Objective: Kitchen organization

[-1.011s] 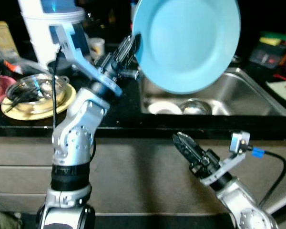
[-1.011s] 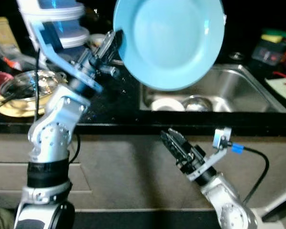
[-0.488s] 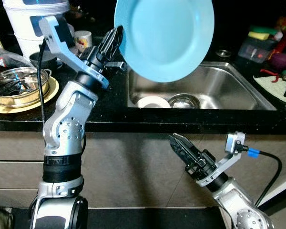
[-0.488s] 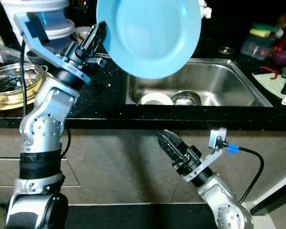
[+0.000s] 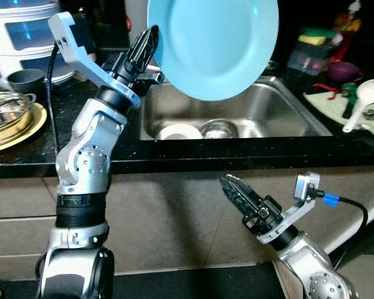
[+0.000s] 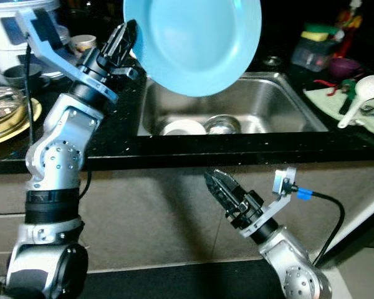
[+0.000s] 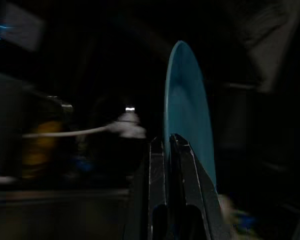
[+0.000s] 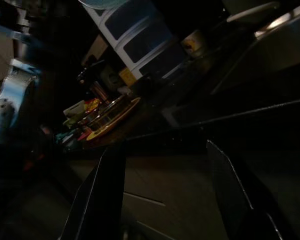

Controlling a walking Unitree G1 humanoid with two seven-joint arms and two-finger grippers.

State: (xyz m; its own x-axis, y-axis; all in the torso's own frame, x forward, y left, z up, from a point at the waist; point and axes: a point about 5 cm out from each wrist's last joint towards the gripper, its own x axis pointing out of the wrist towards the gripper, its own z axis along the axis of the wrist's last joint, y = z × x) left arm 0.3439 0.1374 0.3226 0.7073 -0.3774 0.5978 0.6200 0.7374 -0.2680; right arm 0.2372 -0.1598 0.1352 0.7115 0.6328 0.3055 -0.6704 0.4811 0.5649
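Above the steel sink (image 5: 299,118) in the black tabletop (image 5: 174,152), the left gripper (image 5: 147,45) pinches the rim of a light-blue plate (image 5: 215,43), held upright; its wrist view shows the plate edge-on. The right gripper (image 5: 235,190) hangs below with fingers spread, holding nothing. No writing is legible.

"What has changed for you over the last second?"

"Your camera has swung right: the sink (image 5: 287,109) sits more central, and the yellow plate (image 5: 12,128) has slid to the left edge. A white spoon (image 5: 361,99) has come into sight, far right."
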